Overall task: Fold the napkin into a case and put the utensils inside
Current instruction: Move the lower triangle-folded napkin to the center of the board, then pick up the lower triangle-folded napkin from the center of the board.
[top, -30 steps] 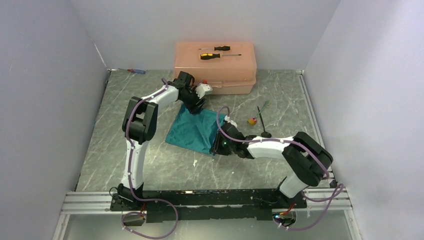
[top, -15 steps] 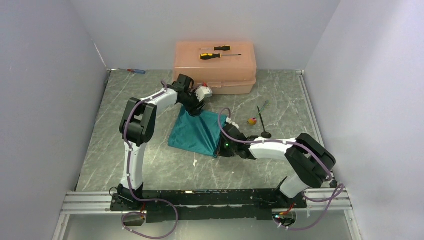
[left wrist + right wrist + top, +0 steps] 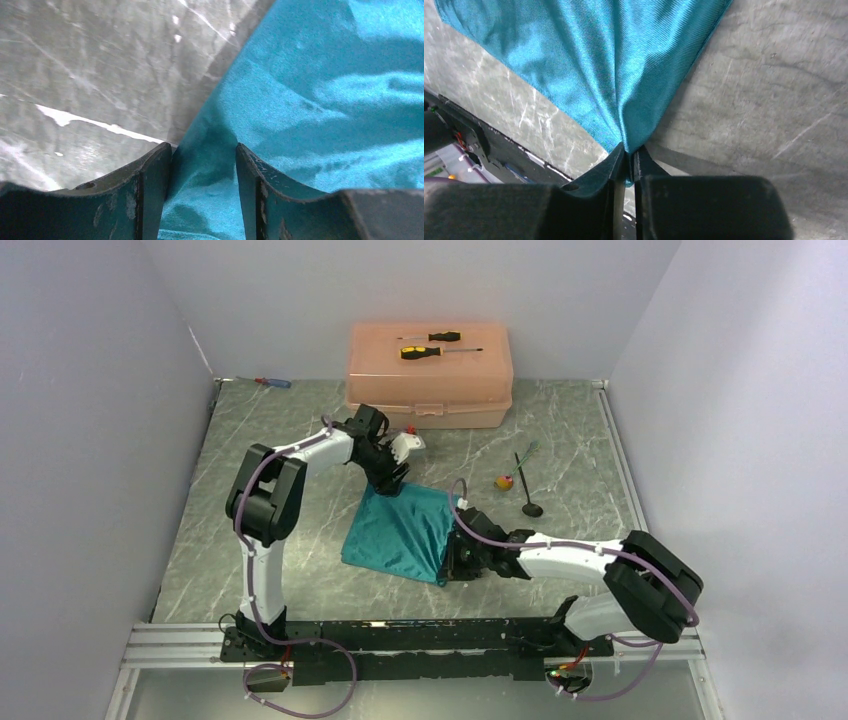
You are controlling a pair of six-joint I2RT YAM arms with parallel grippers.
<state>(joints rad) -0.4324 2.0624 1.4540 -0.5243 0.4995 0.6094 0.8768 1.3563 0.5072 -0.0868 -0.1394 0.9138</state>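
While the right gripper (image 3: pixel 629 149) is pinched tight on one corner of the napkin (image 3: pixel 398 537), the left gripper (image 3: pixel 203 149) only straddles the opposite corner. Its jaws stand apart with cloth slack between them, nothing clamped.

The napkin lies spread in front of the peach box (image 3: pixel 430 380), on the arm-base side. The left's corner is the one nearest the box, the right's the one farthest from it. No case shape yet, as I read it.

Risks from here:
- If the right pulls before the left bites, I expect the whole cloth to drag along the table (image 3: pixel 290 570) instead of folding.
- The right holds just the tip of its corner, and the fabric looks thin and slick — any tension could slip it out.
- When the left closes, it may catch a bunched wad or only the hem. Either gives a skewed fold and a pouch too crooked for loading.
- The left's fingers (image 3: pixel 150 195) sit low at the cloth, so a deeper push could scrape the table.
- The black ladle and the round red-yellow thing with a green stem lie in front of the box's right end, apart from the napkin but near the right arm's reach. A wide swing could scatter them.
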